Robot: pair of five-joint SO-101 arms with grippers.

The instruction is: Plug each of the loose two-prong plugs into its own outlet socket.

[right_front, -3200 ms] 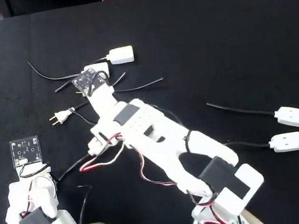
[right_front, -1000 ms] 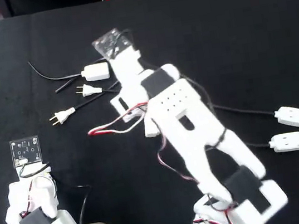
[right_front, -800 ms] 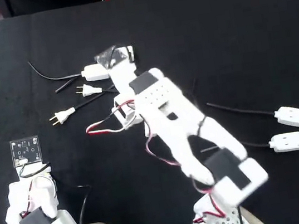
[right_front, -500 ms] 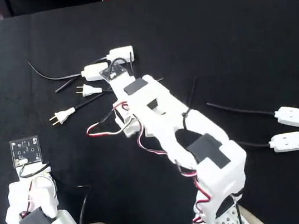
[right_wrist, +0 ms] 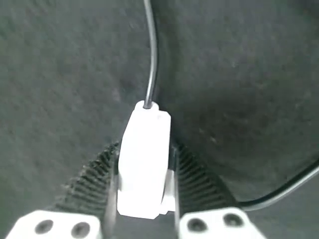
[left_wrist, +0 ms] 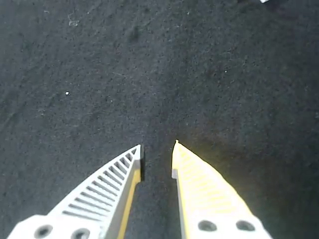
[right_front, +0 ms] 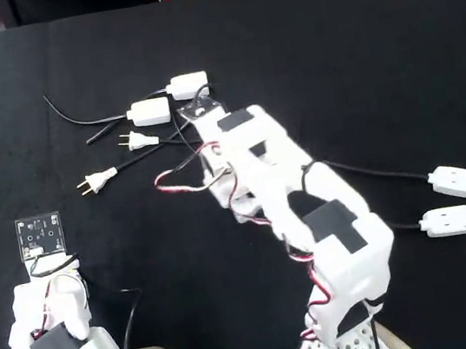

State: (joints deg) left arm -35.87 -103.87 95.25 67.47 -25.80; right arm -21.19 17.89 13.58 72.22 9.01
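My right gripper (right_front: 196,110) is in front and to the right of two white outlet sockets (right_front: 187,85) (right_front: 149,111) at the table's far left-middle. In the right wrist view, this gripper (right_wrist: 144,149) is shut on a white outlet socket with a plug already in it whose black cord (right_wrist: 152,50) runs away from it; the prongs are hidden. Two loose two-prong plugs (right_front: 136,140) (right_front: 98,181) lie left of the right arm. My left gripper (left_wrist: 157,147) hovers over bare black cloth, fingers slightly apart and holding nothing. The left arm (right_front: 48,316) stays at the near left corner.
Two more white sockets (right_front: 455,181) (right_front: 450,219) lie at the right edge, their black cords (right_front: 373,173) running toward the right arm. Loose cords (right_front: 76,121) trail left of the far sockets. The table (right_front: 355,51) is covered in black cloth.
The right arm swung from near the left plugs to the right; its gripper is still moving, now in front and to the right of the sockets. The left arm stayed still.
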